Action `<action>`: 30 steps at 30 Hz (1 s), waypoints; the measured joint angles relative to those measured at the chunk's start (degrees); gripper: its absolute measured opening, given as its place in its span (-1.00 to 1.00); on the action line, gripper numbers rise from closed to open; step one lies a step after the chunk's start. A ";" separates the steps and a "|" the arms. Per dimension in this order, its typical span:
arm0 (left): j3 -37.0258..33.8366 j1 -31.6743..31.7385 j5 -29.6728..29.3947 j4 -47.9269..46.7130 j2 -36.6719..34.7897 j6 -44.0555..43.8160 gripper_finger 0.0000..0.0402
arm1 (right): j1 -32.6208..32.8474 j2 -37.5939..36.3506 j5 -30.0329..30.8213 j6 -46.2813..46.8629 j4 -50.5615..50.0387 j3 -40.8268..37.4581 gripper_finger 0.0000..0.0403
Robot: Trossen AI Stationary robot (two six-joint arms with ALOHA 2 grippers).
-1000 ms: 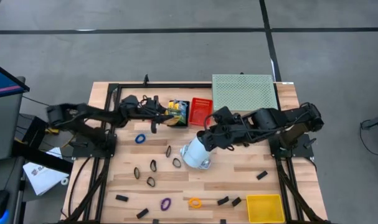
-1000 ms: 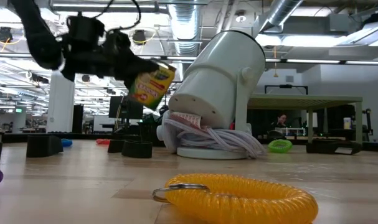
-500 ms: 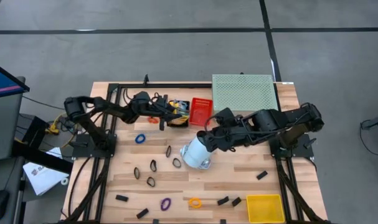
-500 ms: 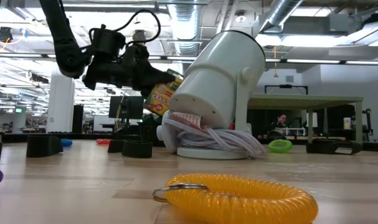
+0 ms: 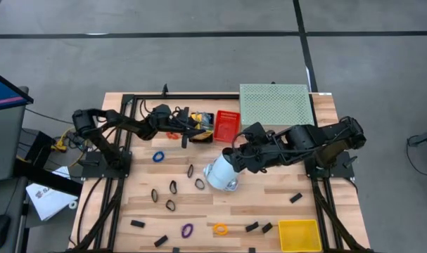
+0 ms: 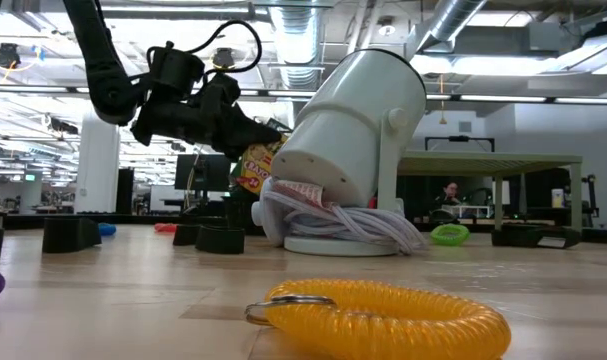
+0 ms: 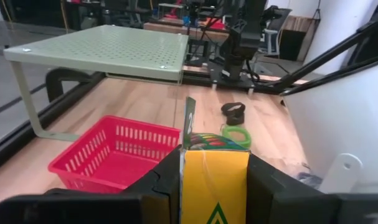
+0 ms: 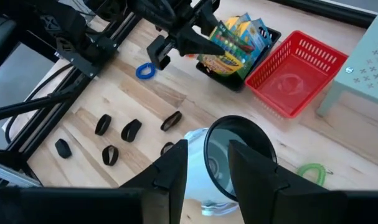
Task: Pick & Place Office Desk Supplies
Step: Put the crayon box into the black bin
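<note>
- I read the left hand (image 5: 190,131) as clenched on a yellow-green crayon box (image 7: 214,181); in the left wrist view the box stands upright between the two dark fingers (image 7: 159,186), flap up.
- In the high view this hand sits at the back of the desk (image 5: 269,204), directly over a small black tray (image 8: 238,78) that already holds other crayon boxes (image 8: 248,34).
- Key relation: the held box is above the tray and just beside the red basket (image 5: 226,125), which lies toward the right arm's side. The tray, not the basket, is under the hand.
- The long axis of the held box runs roughly vertical with a lean; in the low view it tilts toward the white lamp (image 6: 353,130).
- I judge that the next move is a short descent into the tray, keeping clear of the basket wall.
- The right hand (image 8: 207,165) is empty above the white lamp at mid-desk; the lamp's round rim sits between its fingers in the right wrist view.
- The left arm is the nearer one to the tray; the right arm is idle.
- Black binder clips (image 5: 172,186) and rubber-band rings (image 5: 158,156) remain loose on the front of the desk, well apart from both hands.
</note>
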 joint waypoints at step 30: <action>0.12 0.02 -0.99 7.98 6.79 -4.35 -0.24 | -0.02 0.00 -0.47 -0.02 1.83 0.00 -0.44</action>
